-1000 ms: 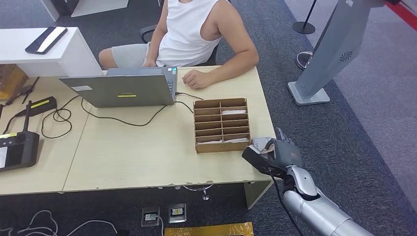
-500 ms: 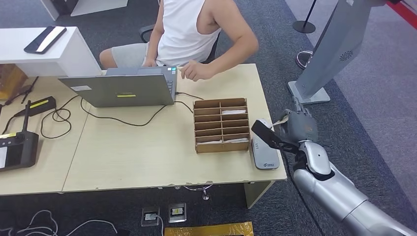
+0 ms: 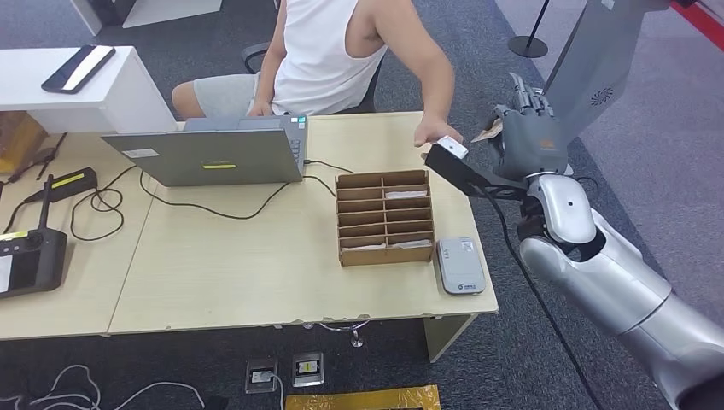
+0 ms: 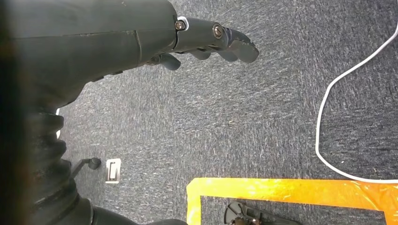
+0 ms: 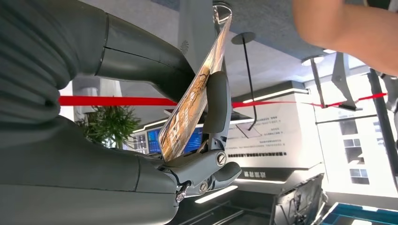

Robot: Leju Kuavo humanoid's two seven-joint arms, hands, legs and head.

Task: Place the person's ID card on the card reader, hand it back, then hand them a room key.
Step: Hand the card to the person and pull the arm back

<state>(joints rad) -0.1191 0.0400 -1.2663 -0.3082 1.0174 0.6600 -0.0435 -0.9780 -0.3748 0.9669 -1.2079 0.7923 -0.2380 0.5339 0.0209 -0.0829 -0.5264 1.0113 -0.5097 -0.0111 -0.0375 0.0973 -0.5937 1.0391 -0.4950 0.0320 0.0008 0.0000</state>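
The right hand [image 3: 528,137] is holding the card [image 5: 195,96] up at the far right corner of the tabletop [image 3: 256,265], offering it toward the person [image 3: 341,51]. The person's hand [image 3: 437,134] is reaching in just beside it, apparently about to take it; whether it is touching the card yet I cannot tell. The reader [image 3: 460,266] is lying bare on the near right of the tabletop, so the reading step is probably done and the hand-back is under way. Handing over a room key is not yet done; the keys are likely the pale cards sitting in the slots of the box [image 3: 384,217], left of the reader.

In the right wrist view the fingers [image 5: 217,105] are gripping the card, with the thumb pressing its other face. The card is thin, glossy and printed in brownish tones, bowing slightly under the pinch, with its free end sticking out past the fingers. That exposed end is giving the person something to grab.

The left hand [image 4: 206,40] is hanging down over the carpet, its fingers loosely extended and holding nothing.
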